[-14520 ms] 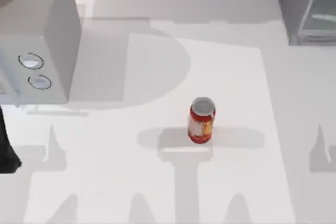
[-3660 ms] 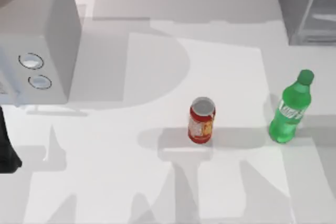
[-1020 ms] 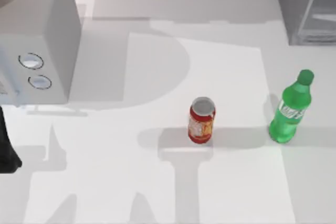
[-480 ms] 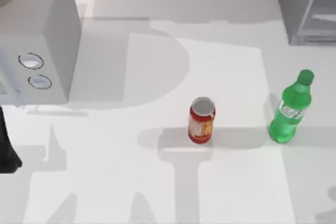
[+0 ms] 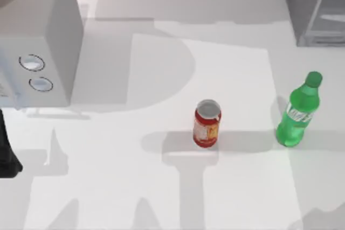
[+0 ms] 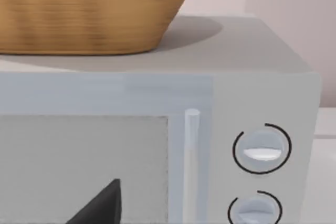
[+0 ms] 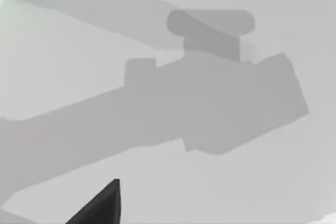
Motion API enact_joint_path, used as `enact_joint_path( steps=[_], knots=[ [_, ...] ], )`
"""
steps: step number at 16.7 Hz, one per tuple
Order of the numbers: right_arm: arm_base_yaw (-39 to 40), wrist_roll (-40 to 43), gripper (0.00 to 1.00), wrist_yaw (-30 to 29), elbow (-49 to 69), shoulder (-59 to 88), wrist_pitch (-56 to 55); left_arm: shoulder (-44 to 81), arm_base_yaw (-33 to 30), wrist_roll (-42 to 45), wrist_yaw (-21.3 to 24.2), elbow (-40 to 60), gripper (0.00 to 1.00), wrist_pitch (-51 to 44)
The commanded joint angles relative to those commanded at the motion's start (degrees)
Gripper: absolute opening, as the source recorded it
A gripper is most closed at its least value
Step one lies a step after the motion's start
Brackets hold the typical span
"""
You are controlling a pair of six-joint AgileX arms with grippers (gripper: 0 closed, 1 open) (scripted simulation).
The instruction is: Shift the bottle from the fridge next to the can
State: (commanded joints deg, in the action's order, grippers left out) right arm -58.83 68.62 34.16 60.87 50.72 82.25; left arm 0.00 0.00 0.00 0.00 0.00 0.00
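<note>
Here is the translucent green plastic soda bottle (image 5: 298,112) with its green cap and white-green label, standing upright on the white table (image 5: 135,160), out of the fridge and close to the table's right edge. To its left, around the middle of the table, stands the small red drink can (image 5: 207,123) with the yellow-white label and silver top, upright as well. The two are not touching. A stretch of bare, shadowed table lies between them, and they sit roughly level with each other across the table.

Behind the bottle, in the far right corner, rises the large grey metallic fridge (image 5: 312,4) with its pale glassy door panel. The bottle is well apart from it.

Over at the far left stands the white box with two round dials (image 5: 38,41). The left wrist view looks straight at its front, dials and door handle plain to see, with a woven tan basket (image 6: 89,9) resting on top of it.

The left arm (image 5: 6,152) is a dark shape at the table's left edge, in front of the white box. The left gripper (image 6: 100,208) appears as a dark wedge, and whether it is open or closed I cannot tell.

The right gripper (image 7: 100,205) hangs over bare table crossed by arm shadows, with a sliver of the green bottle at the corner of its wrist view. Its state I cannot tell either, and it holds nothing that I can see.
</note>
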Motion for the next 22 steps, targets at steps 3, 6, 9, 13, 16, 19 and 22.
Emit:
enact_joint_path(
  steps=[3,6,9,13,16,19,22],
  knots=[
    [-17.6,19.5,1.00,7.5,5.5,19.9,0.6,0.0,0.0,0.0,0.0,0.0,1.00,0.0],
    [-31.4,34.0,1.00,13.5,10.0,36.0,1.2,0.0,0.0,0.0,0.0,0.0,1.00,0.0],
    [-40.3,43.2,1.00,17.8,13.2,46.8,1.6,0.0,0.0,0.0,0.0,0.0,1.00,0.0],
    [-44.8,47.6,1.00,20.3,15.2,53.0,2.1,0.0,0.0,0.0,0.0,0.0,1.00,0.0],
    [-44.9,47.7,1.00,20.4,15.3,53.2,2.1,0.0,0.0,0.0,0.0,0.0,1.00,0.0],
    [-44.6,47.5,1.00,20.3,15.1,53.0,2.0,0.0,0.0,0.0,0.0,0.0,1.00,0.0],
    [-42.2,44.0,1.00,19.9,15.0,53.3,-1.2,0.0,0.0,0.0,0.0,0.0,1.00,0.0]
  ],
)
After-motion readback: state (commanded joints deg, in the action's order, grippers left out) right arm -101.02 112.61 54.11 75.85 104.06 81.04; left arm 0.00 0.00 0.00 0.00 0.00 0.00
